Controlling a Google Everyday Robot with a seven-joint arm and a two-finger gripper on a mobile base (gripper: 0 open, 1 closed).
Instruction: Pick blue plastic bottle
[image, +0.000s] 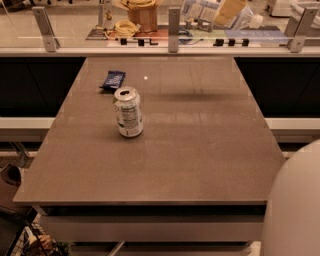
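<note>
Gripper (229, 10) at top edge around clear blue plastic bottle (199, 10) (white-capped)

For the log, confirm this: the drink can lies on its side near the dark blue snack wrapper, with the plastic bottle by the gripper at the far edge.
The camera view shows the silver-green drink can standing upright, not on its side. The rest holds: it is near the dark blue snack wrapper, and the blue plastic bottle is by the gripper at the far edge.
</note>
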